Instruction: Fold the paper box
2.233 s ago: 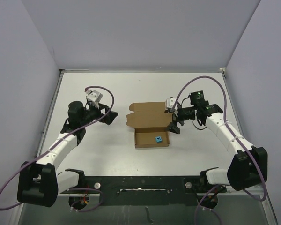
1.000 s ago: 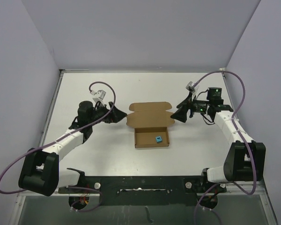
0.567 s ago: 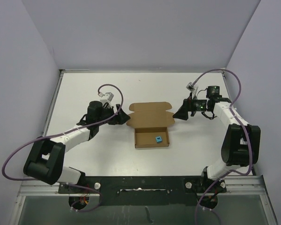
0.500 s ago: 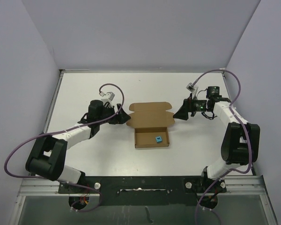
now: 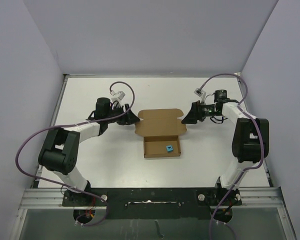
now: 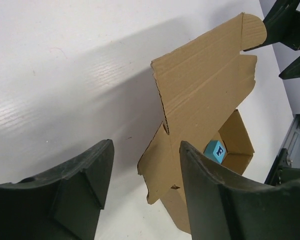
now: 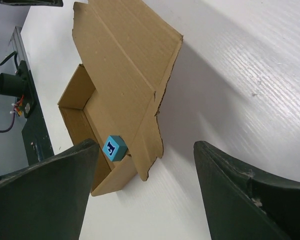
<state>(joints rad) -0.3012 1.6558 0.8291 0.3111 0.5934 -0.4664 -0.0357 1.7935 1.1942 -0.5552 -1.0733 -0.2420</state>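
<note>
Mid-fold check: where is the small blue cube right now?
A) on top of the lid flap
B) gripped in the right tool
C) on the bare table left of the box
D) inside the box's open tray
D: the blue cube sits inside the open tray of the paper box, by its right wall.

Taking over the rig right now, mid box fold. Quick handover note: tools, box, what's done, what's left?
Left tool: open, empty, at the left end of the paper box lid; contact not clear.
Right tool: open, empty, at the lid's right end, not gripping it.
Box: between the two tools. Tray has its walls up, with a blue cube inside near its right end. Lid is open, tilted back off the tray.
Done: tray formed.
Left: swing the lid over the tray and tuck its flaps, probably with one tool on each lid end.
</note>
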